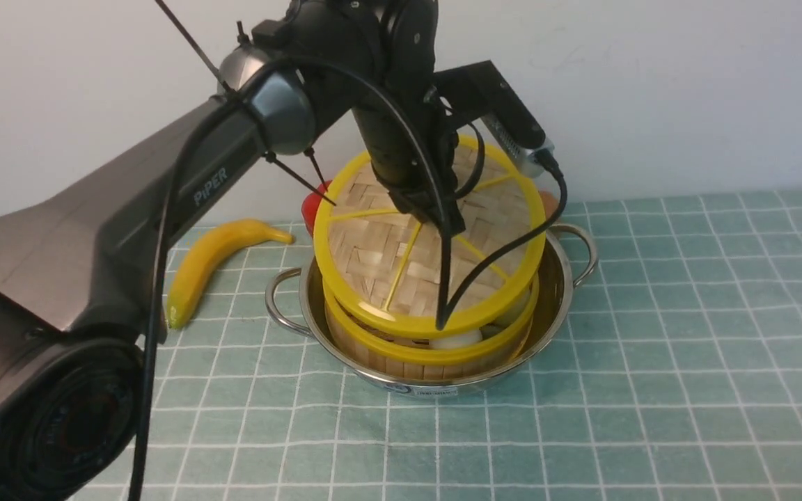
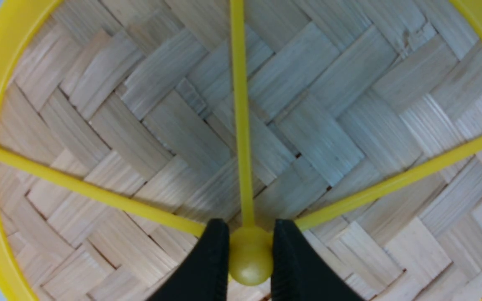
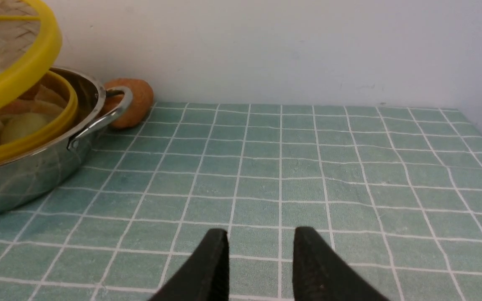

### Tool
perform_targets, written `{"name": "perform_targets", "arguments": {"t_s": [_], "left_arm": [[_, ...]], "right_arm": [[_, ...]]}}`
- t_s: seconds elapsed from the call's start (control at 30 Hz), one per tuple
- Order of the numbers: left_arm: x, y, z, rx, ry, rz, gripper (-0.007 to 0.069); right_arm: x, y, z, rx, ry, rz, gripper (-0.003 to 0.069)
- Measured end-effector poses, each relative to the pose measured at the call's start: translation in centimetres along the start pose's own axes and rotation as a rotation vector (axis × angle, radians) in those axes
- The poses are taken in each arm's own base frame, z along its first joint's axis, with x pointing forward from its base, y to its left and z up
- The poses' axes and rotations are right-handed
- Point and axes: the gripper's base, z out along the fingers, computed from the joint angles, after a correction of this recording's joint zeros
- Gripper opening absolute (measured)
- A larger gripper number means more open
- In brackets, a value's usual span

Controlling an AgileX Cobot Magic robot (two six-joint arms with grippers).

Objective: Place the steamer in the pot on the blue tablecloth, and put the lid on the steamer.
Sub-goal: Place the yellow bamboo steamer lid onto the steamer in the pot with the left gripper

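Observation:
The steamer (image 1: 401,353) sits inside the steel pot (image 1: 555,306) on the blue tablecloth (image 1: 651,348). The woven lid (image 1: 401,257) hangs tilted just above it, with a gap at the near side where a white dumpling (image 1: 457,339) shows. My left gripper (image 1: 436,212) comes down onto the lid's middle. In the left wrist view, the left gripper (image 2: 250,251) is shut on the yellow hub of the lid (image 2: 316,125). My right gripper (image 3: 261,246) is open and empty, well above the cloth, away from the pot (image 3: 36,175). It does not show in the front view.
A yellow banana (image 1: 213,261) lies on the cloth left of the pot. A red item (image 1: 312,205) and a brown round item (image 3: 138,104) sit behind the pot, against the white wall. The left arm crosses the left half of the front view.

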Motion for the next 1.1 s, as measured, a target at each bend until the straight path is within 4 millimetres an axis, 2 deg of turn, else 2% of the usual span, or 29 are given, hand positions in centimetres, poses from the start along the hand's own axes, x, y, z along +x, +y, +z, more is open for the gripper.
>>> {"name": "perform_targets", "arguments": {"t_s": [0.03,0.13,0.27,0.43,0.63,0.73,0.93,1.1], "left_arm": [[0.0,0.2,-1.0,-0.011,-0.016,-0.012,0.0118],[0.2,0.5,-2.3,-0.025,-0.038,-0.04,0.0118],[0.6,0.3,-2.7,-0.007,-0.042,-0.073,0.0118],[2.4,-0.9,-3.2,0.035,0.01,-0.09,0.0118],[3.2,-0.9,-4.1,0.037,0.007,-0.026,0.0118],[3.1,-1.0,-3.4,0.052,0.013,0.012,0.0118],[3.1,-1.3,0.4,0.102,0.068,0.09,0.0118],[2.6,-0.9,1.4,0.069,0.025,0.111,0.0118]], "right_arm": [[0.0,0.0,0.0,0.0,0.0,0.0,0.0242],[0.0,0.0,0.0,0.0,0.0,0.0,0.0242],[0.0,0.0,0.0,0.0,0.0,0.0,0.0242],[0.0,0.0,0.0,0.0,0.0,0.0,0.0242],[0.0,0.0,0.0,0.0,0.0,0.0,0.0242],[0.0,0.0,0.0,0.0,0.0,0.0,0.0242],[0.0,0.0,0.0,0.0,0.0,0.0,0.0242],[0.0,0.0,0.0,0.0,0.0,0.0,0.0242]]}}
